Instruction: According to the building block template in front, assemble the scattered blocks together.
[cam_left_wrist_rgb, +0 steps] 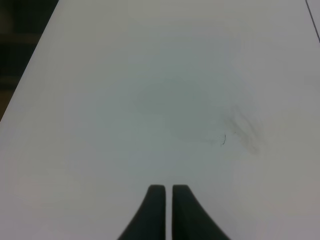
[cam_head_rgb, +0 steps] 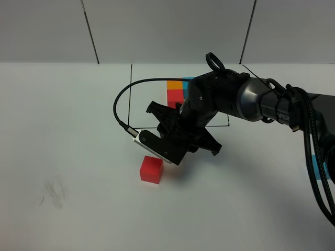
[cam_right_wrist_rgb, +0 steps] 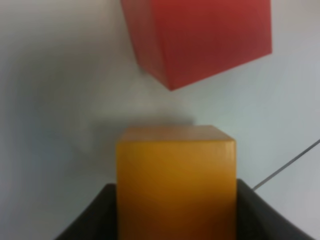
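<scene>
My right gripper [cam_right_wrist_rgb: 176, 200] is shut on the orange cube [cam_right_wrist_rgb: 176, 180], its dark fingers [cam_right_wrist_rgb: 87, 222] pressed against the cube's sides. Just beyond it the red cube [cam_right_wrist_rgb: 200, 35] lies on the white table. From the high camera the right gripper [cam_head_rgb: 175, 154] hangs tilted just behind the red cube [cam_head_rgb: 152, 170], and the orange cube is hidden under it. The template [cam_head_rgb: 175, 90] shows orange, blue and red behind the arm, partly covered, inside a thin black frame. The left gripper [cam_left_wrist_rgb: 167, 192] is shut over bare table. A blue patch [cam_head_rgb: 315, 166] shows behind the cables.
The right arm [cam_head_rgb: 261, 102] reaches in from the right edge, with cables [cam_head_rgb: 314, 157] hanging down that side. A black cable loops over the frame's left line [cam_head_rgb: 131, 94]. Faint smudges [cam_head_rgb: 55, 193] mark the white table at front left.
</scene>
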### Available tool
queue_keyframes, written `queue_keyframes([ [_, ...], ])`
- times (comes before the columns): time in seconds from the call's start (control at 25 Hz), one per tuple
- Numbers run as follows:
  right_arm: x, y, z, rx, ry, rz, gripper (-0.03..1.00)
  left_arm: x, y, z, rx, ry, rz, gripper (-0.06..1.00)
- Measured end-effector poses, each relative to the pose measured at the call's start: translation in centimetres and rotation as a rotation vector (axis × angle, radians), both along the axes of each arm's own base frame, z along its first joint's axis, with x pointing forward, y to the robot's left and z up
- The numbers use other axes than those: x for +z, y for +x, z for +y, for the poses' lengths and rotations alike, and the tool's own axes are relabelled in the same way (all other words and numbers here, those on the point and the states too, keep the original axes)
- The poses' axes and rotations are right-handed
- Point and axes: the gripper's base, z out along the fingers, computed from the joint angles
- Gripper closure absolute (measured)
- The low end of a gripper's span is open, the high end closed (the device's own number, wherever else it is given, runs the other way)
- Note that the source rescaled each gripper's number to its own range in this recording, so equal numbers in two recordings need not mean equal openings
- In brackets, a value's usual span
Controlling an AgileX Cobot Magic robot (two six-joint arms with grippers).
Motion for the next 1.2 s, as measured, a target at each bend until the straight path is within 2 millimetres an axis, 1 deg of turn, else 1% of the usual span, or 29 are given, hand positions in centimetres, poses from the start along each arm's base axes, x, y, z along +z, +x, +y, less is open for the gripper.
queue_keyframes([
  [0.2,0.6,0.6,0.7,-0.016,0.038,0.018,0.46,0.0,0.0,0.0,0.0,0.0,0.0,0.94],
  [0.48,-0.5,0.6,0.8,-0.013,0.017,0.051,0.46,0.0,0.0,0.0,0.0,0.0,0.0,0.94],
  [0.8,-0.8,0.4,0.6,-0.006,-0.004,0.075,0.46,0.0,0.0,0.0,0.0,0.0,0.0,0.94],
  [1.0,-0.8,-0.1,1.3,0.012,-0.005,0.082,0.46,0.0,0.0,0.0,-0.001,-0.001,0.0,0.94],
  [1.2,-1.0,-0.1,1.7,0.016,-0.004,0.09,0.46,0.0,0.0,0.0,-0.001,-0.001,0.0,0.94],
])
